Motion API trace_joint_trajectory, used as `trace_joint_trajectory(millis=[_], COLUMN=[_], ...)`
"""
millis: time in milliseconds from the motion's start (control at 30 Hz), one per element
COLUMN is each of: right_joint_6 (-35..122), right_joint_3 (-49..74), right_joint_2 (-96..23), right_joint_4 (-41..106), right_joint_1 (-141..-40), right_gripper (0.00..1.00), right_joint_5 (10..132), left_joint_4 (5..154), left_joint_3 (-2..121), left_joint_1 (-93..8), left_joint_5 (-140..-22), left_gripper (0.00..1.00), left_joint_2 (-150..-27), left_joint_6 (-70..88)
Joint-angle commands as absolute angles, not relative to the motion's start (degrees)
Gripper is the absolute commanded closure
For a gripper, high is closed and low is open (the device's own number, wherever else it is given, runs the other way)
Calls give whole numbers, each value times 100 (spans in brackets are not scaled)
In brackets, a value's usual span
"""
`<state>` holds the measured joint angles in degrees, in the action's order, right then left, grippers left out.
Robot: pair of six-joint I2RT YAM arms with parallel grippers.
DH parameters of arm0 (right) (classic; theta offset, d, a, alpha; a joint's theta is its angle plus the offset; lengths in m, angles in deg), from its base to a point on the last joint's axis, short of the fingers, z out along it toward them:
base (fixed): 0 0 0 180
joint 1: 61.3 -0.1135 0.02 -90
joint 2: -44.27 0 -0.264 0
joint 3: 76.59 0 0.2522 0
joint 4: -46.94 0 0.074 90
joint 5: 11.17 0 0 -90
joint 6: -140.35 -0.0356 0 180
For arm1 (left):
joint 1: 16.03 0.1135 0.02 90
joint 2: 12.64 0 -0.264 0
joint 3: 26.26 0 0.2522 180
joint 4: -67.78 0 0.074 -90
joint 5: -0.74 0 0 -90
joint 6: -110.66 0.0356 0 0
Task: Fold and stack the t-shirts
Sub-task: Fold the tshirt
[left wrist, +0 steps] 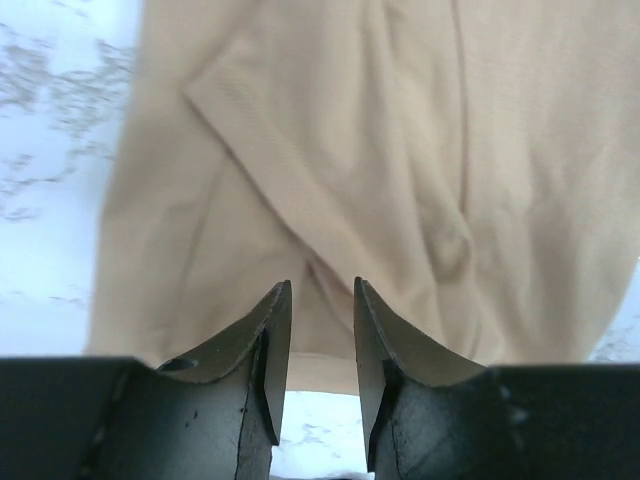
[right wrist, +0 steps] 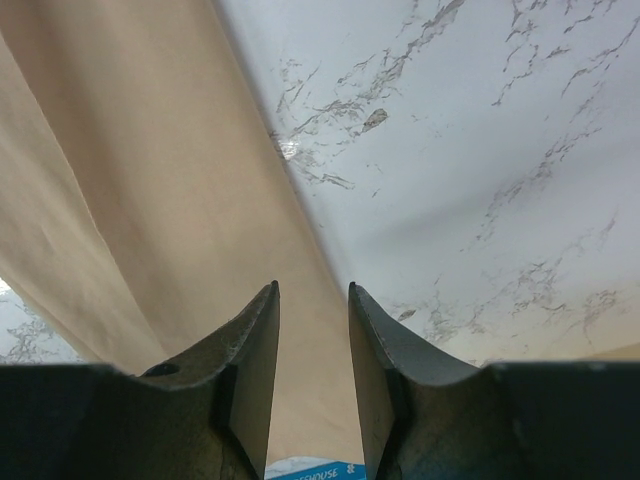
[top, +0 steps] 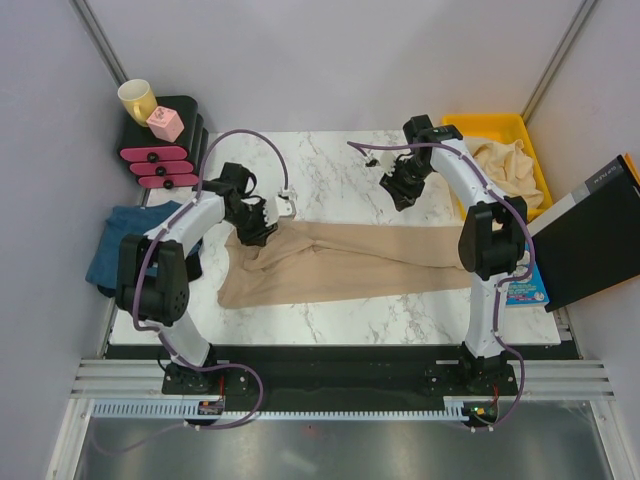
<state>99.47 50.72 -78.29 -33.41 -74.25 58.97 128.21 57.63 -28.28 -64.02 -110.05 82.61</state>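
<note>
A tan t-shirt (top: 340, 265) lies stretched in a long, rumpled band across the marble table (top: 330, 165). My left gripper (top: 262, 228) hovers over its left end. In the left wrist view that gripper (left wrist: 322, 285) is open and empty, with creased tan cloth (left wrist: 330, 150) below it. My right gripper (top: 400, 190) hangs above bare marble just beyond the shirt's far edge. In the right wrist view it (right wrist: 312, 287) is open with nothing between its fingers, and the shirt (right wrist: 130, 180) runs under it. A teal-blue t-shirt (top: 125, 240) lies at the left table edge. Another tan t-shirt (top: 510, 165) fills the yellow bin (top: 485, 125).
A black rack (top: 165, 150) with pink pieces, a pink block and a yellow mug (top: 137, 98) stands at the back left. A black box (top: 590, 235) leans at the right edge, with a blue booklet (top: 525, 290) beside it. Grey walls close in both sides.
</note>
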Motion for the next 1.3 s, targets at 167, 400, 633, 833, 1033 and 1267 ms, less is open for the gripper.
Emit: trace_joint_trajectory(millis=[167, 400, 633, 833, 1033, 1267], right_joint_6=[10009, 10018, 9983, 9992, 9974, 9983], right_joint_3=[5019, 5081, 5204, 5239, 5257, 5327], right_joint_2=[-7500, -7543, -7605, -7614, -7614, -7640], right_joint_4=[-3265, -3212, -3221, -3230, -3221, -3230], right_joint_1=[-7404, -7404, -7404, -7404, -7404, -7404], right_gripper=[59, 59, 59, 59, 59, 60], right_joint_5=[5905, 5940, 5958, 6011, 6028, 6055], left_joint_4=[12688, 12970, 13041, 13067, 13067, 13076], left_joint_3=[6607, 6809, 6977, 7144, 7205, 7205], left_joint_1=[-2807, -2851, -2851, -2851, -2851, -2860], left_joint_5=[-6342, -6087, -6008, -5999, -5981, -5946], left_gripper=[60, 40, 35, 33, 34, 38], left_joint_2=[-11468, -11749, -12162, -12452, -12576, -12707], left_joint_6=[8122, 8227, 8306, 8324, 8342, 8333])
